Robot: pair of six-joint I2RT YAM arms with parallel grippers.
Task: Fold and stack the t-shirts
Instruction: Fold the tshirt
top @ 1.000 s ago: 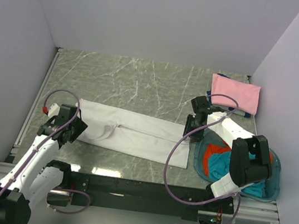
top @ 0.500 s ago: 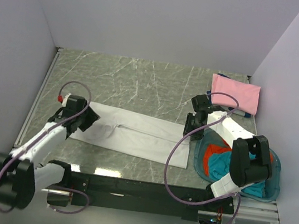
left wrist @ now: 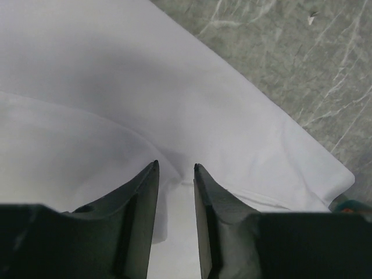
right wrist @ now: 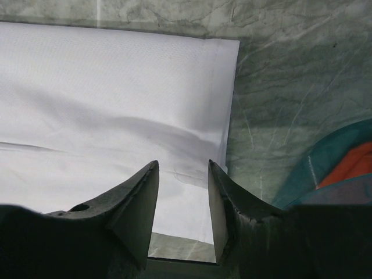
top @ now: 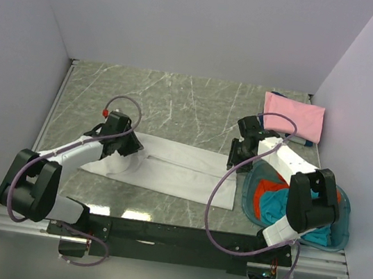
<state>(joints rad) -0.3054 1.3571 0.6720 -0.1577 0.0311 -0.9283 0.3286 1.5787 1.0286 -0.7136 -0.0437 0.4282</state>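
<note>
White t-shirt (top: 175,166) flat on grey-green marbled table (top: 178,103), pale walls (top: 190,21) around

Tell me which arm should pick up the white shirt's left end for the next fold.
Left, probably. Its tool is low over the left end of the white shirt, its fingers either side of a raised crease. The right tool is at the opposite hem, next to the basket.

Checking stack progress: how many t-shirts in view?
4. White t-shirt laid out centrally; pink t-shirt folded, far right corner; teal t-shirt and orange-red t-shirt in the basket. More may be hidden there.
</note>
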